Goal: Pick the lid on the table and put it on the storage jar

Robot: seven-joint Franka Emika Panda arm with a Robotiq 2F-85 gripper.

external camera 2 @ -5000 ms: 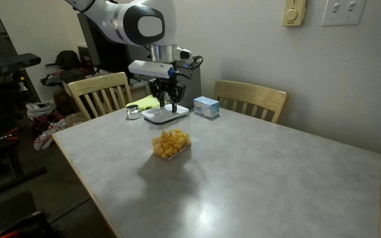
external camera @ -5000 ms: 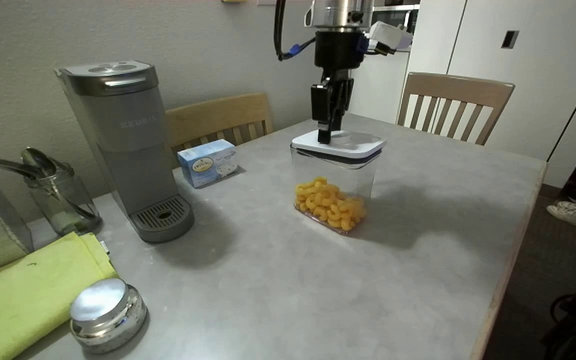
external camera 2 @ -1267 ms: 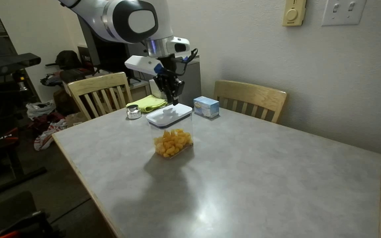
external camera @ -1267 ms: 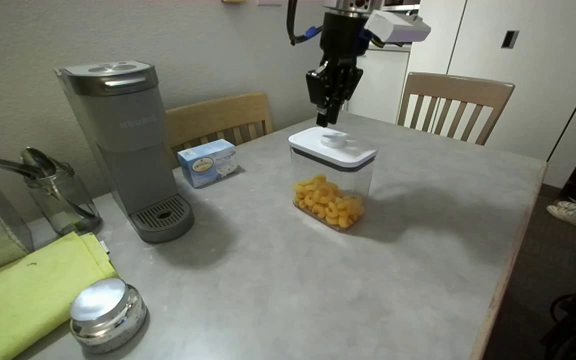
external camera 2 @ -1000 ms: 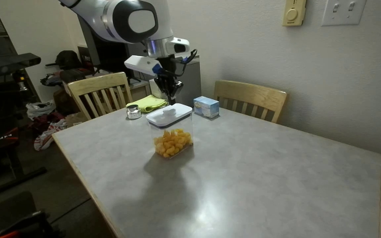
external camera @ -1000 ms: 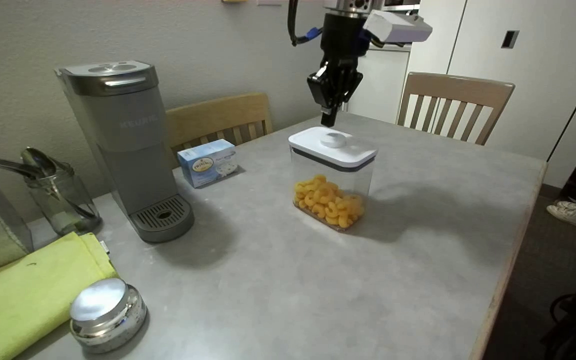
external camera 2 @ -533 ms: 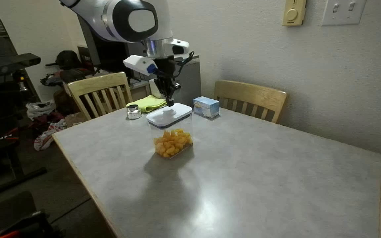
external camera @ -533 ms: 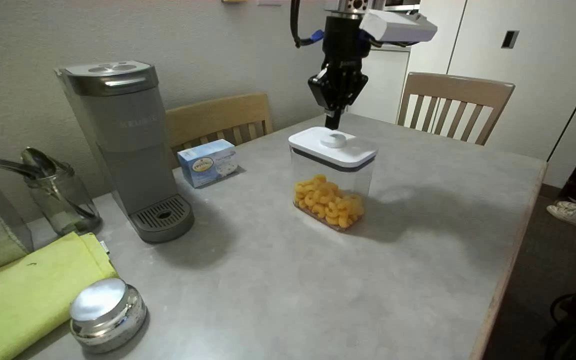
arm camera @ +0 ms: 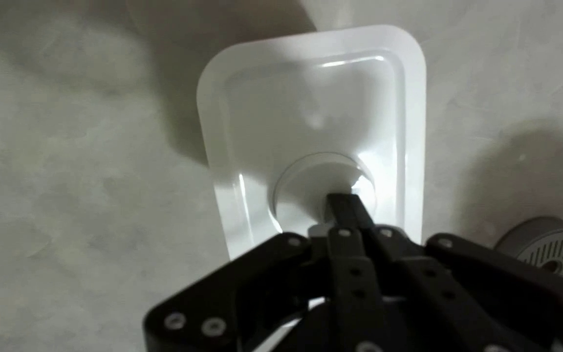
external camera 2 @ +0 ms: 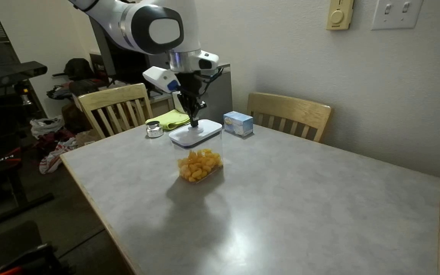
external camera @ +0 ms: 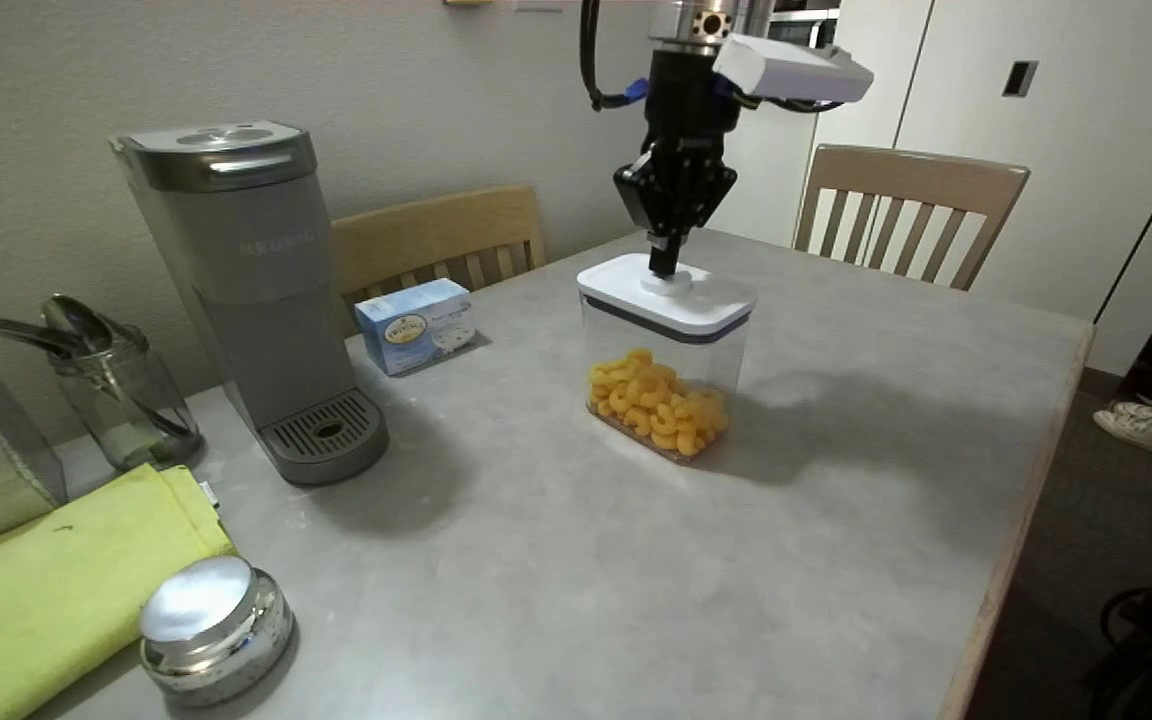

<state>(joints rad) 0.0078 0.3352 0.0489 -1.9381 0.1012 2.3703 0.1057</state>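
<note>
The white lid lies flat on top of the clear storage jar, which stands upright with yellow-orange pasta inside. Both exterior views show this, and the lid looks level. At its middle is a raised round knob. My gripper points down onto the knob, fingers together and nothing between them. In the wrist view the gripper covers the knob's near right part. The fingertips seem to touch the knob or hang just over it; I cannot tell which.
A grey coffee machine and a blue tea box stand beside the jar. Farther off are a yellow cloth, a shiny metal tin and a glass of cutlery. Wooden chairs line the table.
Five seconds ago my fingers stood apart on the lid, which sat less level. They rose and shut. Over the last second the gripper came down onto the knob; lid and jar stayed still.
</note>
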